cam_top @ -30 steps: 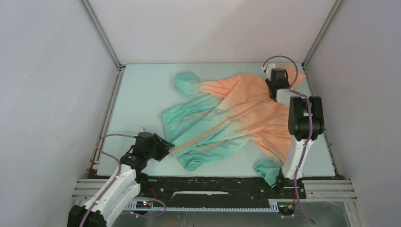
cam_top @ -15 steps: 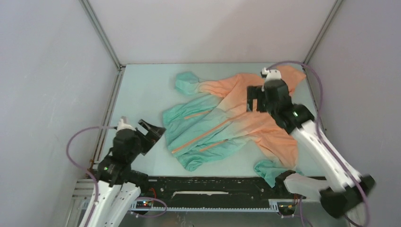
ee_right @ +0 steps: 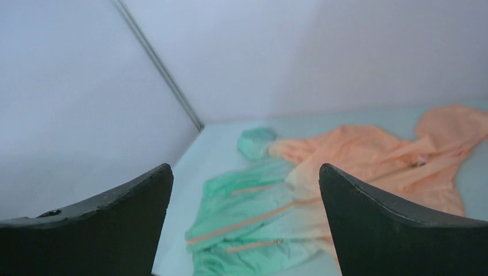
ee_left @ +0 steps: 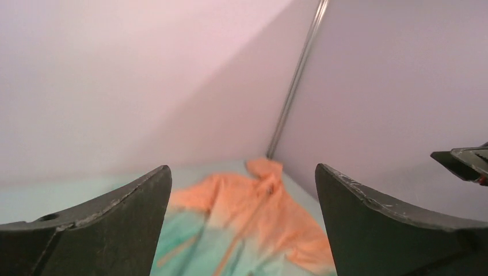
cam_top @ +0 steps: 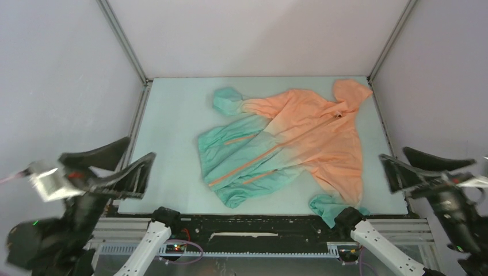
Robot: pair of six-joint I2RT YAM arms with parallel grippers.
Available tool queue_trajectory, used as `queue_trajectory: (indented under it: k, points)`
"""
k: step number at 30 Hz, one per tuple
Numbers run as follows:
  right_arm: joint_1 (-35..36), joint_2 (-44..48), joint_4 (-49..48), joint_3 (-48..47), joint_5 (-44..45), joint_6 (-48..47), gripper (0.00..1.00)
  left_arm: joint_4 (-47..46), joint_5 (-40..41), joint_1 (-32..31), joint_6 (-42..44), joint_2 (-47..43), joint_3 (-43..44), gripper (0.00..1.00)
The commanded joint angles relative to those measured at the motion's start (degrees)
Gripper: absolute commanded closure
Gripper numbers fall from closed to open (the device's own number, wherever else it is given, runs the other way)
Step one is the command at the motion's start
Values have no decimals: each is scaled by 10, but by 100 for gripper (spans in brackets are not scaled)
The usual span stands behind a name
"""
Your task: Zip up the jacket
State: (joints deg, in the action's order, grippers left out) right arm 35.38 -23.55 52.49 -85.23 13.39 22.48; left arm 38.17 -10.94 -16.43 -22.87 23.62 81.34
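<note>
Both jaw pairs stand wide apart and hold nothing. The left gripper point(cam_top: 141, 148) hangs at the table's point(cam_top: 172, 115) near left corner, and the right gripper point(cam_top: 392, 153) at its right edge. Both are well apart from the jacket point(cam_top: 299, 138), which lies spread across the right half, hood at the far right corner.

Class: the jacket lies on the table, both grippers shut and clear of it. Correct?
No: the left gripper and right gripper are open, not shut, as the top view shows; both are clear of the jacket on the table.
</note>
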Motion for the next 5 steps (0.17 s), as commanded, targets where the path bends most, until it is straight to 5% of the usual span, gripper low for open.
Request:
queue_trajectory:
  k: [1, 5]
  points:
    - [-32, 4, 39, -70, 19, -33, 0, -23, -7, 2, 84, -4, 56, 0]
    - [-96, -4, 62, -119, -3, -68, 1, -74, 4, 2, 78, -18, 53, 0]
